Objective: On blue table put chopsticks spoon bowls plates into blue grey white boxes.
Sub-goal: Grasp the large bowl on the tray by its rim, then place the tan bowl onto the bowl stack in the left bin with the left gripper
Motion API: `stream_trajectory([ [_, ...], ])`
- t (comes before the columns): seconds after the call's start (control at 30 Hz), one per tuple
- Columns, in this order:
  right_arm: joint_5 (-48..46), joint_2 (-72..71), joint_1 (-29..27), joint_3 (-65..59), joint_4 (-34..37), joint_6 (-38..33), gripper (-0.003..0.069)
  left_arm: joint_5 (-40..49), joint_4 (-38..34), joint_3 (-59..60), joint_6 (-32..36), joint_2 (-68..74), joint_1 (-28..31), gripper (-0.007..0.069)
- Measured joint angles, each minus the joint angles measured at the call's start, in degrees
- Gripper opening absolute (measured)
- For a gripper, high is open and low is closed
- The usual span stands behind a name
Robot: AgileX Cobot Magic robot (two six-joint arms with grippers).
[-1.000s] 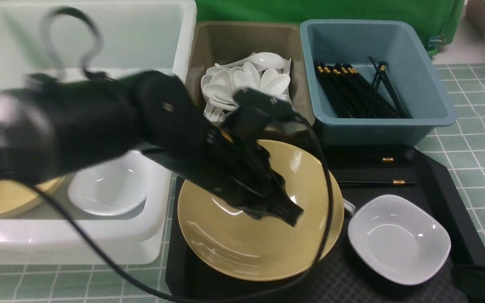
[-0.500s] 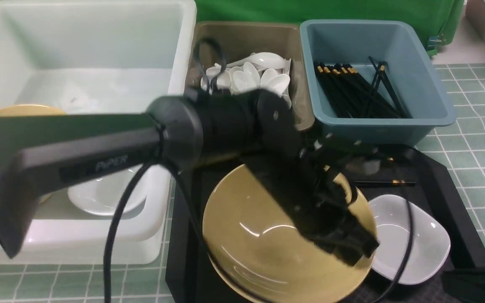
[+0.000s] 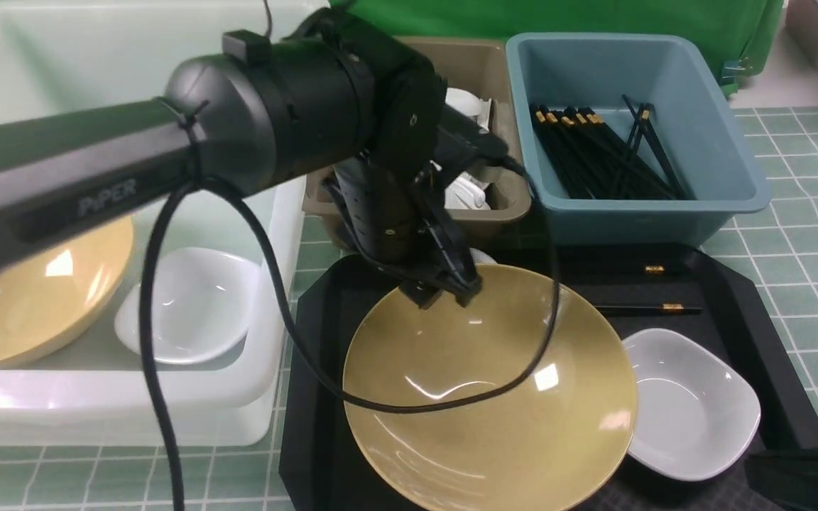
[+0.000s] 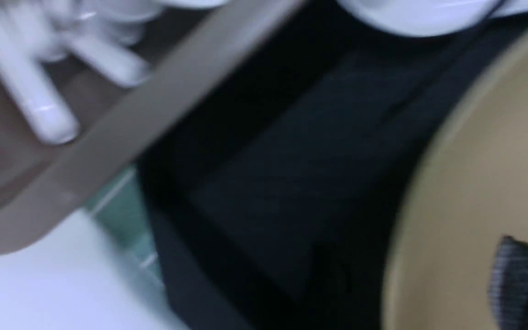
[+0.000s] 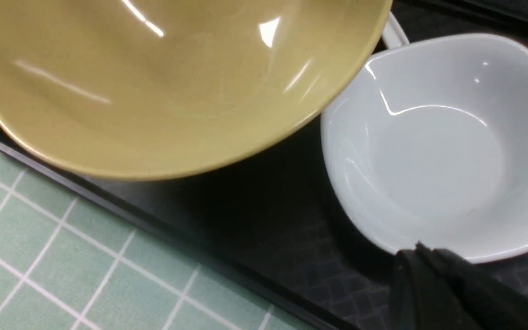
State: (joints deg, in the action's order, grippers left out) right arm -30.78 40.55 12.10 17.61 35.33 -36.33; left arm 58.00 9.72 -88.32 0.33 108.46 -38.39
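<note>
A large yellow bowl [image 3: 487,397] sits on the black tray [image 3: 317,426], overlapping a white square bowl [image 3: 693,404] to its right. My left gripper [image 3: 444,291] is at the yellow bowl's far rim, open, jaws either side of the rim; one finger [image 4: 520,284] shows over the bowl's inside [image 4: 465,183]. Two black chopsticks [image 3: 636,309] lie on the tray behind the white bowl. My right gripper [image 5: 417,256] is shut and empty at the near rim of the white bowl [image 5: 429,151], low at the front right [image 3: 806,475].
White box [image 3: 253,397] at left holds a yellow plate [image 3: 47,291] and a white bowl [image 3: 189,305]. Grey box [image 3: 480,213] holds white spoons [image 4: 44,110]. Blue box [image 3: 728,206] holds several black chopsticks [image 3: 601,152]. A white spoon handle [image 5: 394,34] pokes out beside the yellow bowl.
My left arm swung from over the yellow bowl's right side back to its far rim. The yellow bowl slid right against the white bowl. The right gripper stayed put.
</note>
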Motion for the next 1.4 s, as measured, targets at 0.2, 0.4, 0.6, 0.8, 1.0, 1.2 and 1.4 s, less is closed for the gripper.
stream_trajectory([
  [0.2, 1.3, 0.0, 0.0, 0.0, 0.1, -0.1, 0.0047, -1.0, 0.0, 0.0, -0.3, 5.0, 0.0, 0.0538],
  [0.4, 1.6, 0.0, 0.0, 0.0, 0.1, -0.1, 0.0048, 1.7, -4.1, -0.7, 4.4, 6.6, -0.1, 0.0252],
  [0.6, 1.8, 0.0, 0.0, 0.0, 0.2, -0.1, 0.0048, 6.0, -3.8, -0.8, 5.7, 2.9, -0.1, 0.0176],
  [0.8, 2.1, 0.0, 0.0, 0.0, 0.2, -0.1, 0.0048, 5.0, -9.7, -0.4, 10.1, -8.8, 0.3, 0.0008],
  [1.0, 2.1, 0.0, 0.0, 0.0, 0.2, -0.1, 0.0053, 4.0, -14.4, -0.2, 12.3, -19.0, 4.8, 0.0007],
  [1.2, 2.1, 0.0, 0.0, 0.0, 0.2, -0.1, 0.0058, 4.0, -17.2, -0.1, 11.8, -30.7, 23.2, 0.0007],
  [1.4, 2.1, 0.0, 0.0, 0.0, 0.4, 0.0, 0.0064, 0.4, -15.6, 4.3, 7.6, -34.8, 48.3, 0.0007],
])
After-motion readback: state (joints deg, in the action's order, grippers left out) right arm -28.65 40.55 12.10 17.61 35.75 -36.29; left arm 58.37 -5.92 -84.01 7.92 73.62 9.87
